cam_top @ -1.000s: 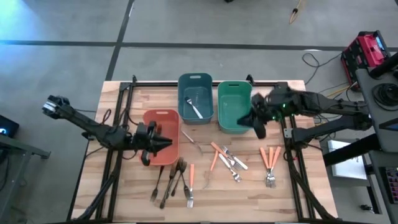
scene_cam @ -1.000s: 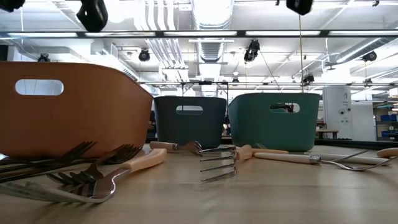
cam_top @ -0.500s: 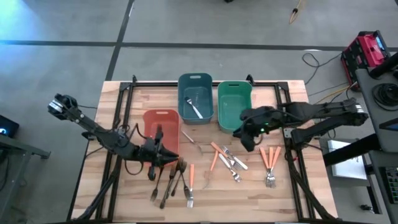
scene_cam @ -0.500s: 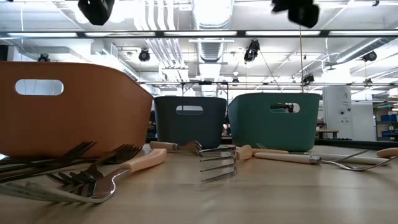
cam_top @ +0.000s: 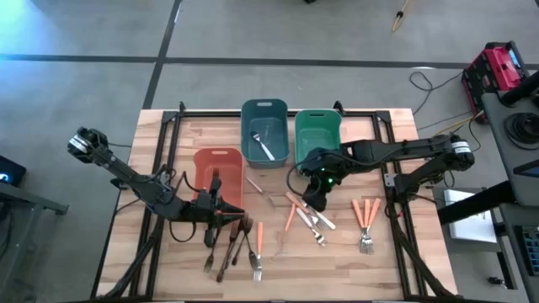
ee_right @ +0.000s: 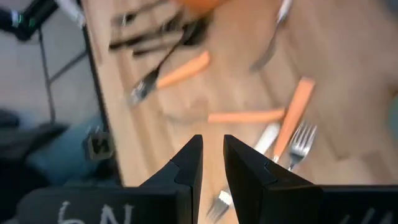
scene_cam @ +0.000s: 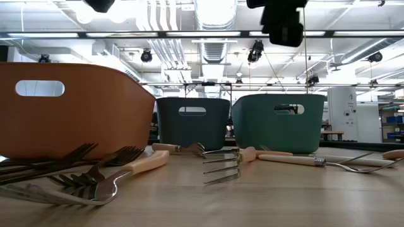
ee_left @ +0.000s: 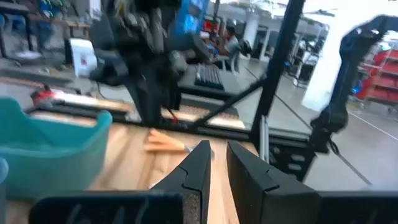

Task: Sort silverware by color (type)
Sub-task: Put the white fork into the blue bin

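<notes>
The silverware lies on the wooden table. Dark forks (cam_top: pixel 227 246) (scene_cam: pixel 60 162) lie near the front edge, and orange-handled pieces (cam_top: pixel 301 210) (ee_right: pixel 249 116) lie at the centre with more (cam_top: pixel 364 215) to the right. One silver fork (cam_top: pixel 264 148) rests in the blue bin (cam_top: pixel 264 108). My left gripper (cam_top: pixel 238 212) (ee_left: pixel 216 148) hovers level at the salmon bin's (cam_top: pixel 221 160) near edge, above the dark forks, its fingers a narrow gap apart and empty. My right gripper (cam_top: pixel 310 200) (ee_right: pixel 210 140) slants down above the centre pieces, also narrowly open and empty.
The green bin (cam_top: pixel 317 126) stands right of the blue one at the far side. A lone silver piece (cam_top: pixel 258 188) lies between the salmon bin and the centre cluster. One orange-handled fork (cam_top: pixel 258 244) lies beside the dark forks. A black frame edges the table.
My left gripper has gone from over the salmon bin toward the table's near edge and a little right, rolling slightly. My right gripper has left the green bin's side, gone left and toward the near edge, sunk, and tipped further downward over the centre pieces.
</notes>
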Robot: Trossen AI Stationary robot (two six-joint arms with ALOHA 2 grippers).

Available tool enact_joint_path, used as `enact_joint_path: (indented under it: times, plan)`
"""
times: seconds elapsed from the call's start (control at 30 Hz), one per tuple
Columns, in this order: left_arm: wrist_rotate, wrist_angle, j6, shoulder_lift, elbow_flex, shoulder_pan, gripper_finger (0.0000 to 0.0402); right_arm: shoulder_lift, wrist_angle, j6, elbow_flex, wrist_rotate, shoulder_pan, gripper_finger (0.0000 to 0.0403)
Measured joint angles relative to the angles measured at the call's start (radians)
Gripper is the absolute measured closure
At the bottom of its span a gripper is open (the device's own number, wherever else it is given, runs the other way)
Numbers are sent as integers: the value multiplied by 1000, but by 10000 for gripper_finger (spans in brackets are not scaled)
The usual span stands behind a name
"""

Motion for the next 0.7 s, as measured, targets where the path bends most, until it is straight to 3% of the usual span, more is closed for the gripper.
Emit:
enact_joint_path:
  times: [0.17, 0.3, 0.57, 0.7]
  plan:
    - [-21, -6, 121, 4, 93, 0, 365, 27, -151, 0, 63, -3, 47, 347]
    - [-23, -112, 189, 2, 155, 11, 365, 20, -175, 0, 57, 42, 83, 347]
    - [-24, -467, 120, -8, 255, 90, 365, 9, -176, 118, 5, 134, 109, 347]
    - [-27, -543, 124, -15, 262, 117, 365, 13, -176, 188, -30, 181, 114, 347]
